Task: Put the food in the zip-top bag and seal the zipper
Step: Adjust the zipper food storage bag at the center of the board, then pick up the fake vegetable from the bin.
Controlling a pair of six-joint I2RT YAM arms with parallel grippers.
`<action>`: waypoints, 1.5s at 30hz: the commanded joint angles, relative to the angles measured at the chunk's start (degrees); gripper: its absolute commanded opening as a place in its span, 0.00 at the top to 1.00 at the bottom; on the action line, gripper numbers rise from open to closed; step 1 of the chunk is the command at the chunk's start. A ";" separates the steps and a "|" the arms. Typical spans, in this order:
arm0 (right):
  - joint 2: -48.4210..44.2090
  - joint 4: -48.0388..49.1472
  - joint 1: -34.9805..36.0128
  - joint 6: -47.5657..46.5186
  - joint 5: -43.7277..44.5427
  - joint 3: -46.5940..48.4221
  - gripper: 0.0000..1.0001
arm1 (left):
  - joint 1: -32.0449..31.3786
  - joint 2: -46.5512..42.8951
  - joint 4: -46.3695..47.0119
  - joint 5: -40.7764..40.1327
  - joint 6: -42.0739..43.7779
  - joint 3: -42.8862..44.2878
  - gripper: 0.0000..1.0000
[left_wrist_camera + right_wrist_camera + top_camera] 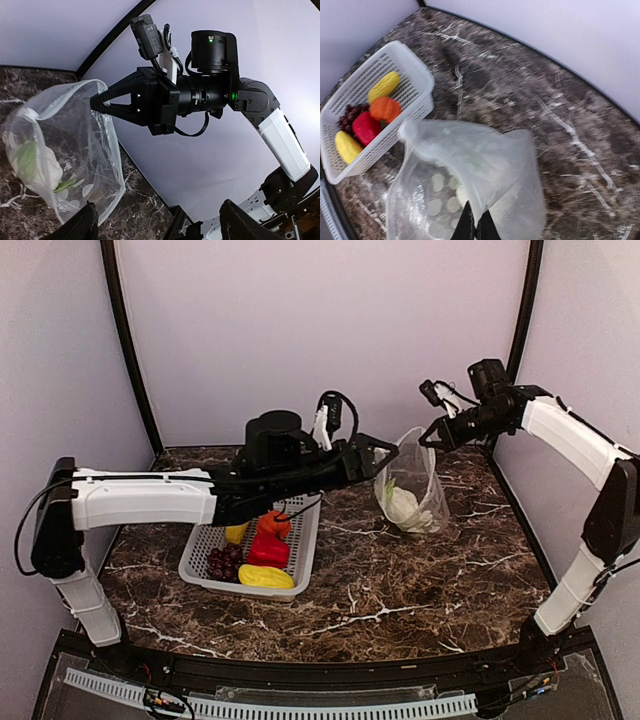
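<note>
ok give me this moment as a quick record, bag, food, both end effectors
bag: clear plastic zip-top bag with white dots, held up by its rim, mouth open and unsealed
in bag: white toy cauliflower
container: white perforated plastic basket
in basket: dark purple grape bunch, red pepper, orange pumpkin, yellow pieces
right end effector: shut on the bag's rim
left end effector: open, beside the bag's mouth, holding nothing

R tool (94, 103) on bag (97, 165) rim

Clear dotted bag (415, 480), mouth open, cauliflower (402, 506) inside; pepper (268, 548), pumpkin (275, 523), grapes (224, 562), seemingly corn (266, 577) in basket (235, 587).
</note>
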 commanded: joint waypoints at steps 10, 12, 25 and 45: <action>-2.36 6.12 -0.52 -0.91 13.13 1.36 1.00 | 7.07 -30.20 -26.86 -19.96 15.51 -22.44 0.01; -2.77 6.43 -0.51 -1.54 11.02 -1.50 1.00 | 8.53 -31.68 -28.76 -18.42 17.78 -24.47 0.02; -7.71 12.18 0.64 -5.03 -12.30 -19.19 1.00 | 9.01 -26.55 -62.29 -27.27 24.46 -15.05 0.07; -9.60 15.09 0.62 -6.25 -14.66 -24.31 1.00 | 12.98 -5.28 -61.60 -18.22 37.35 -1.23 0.01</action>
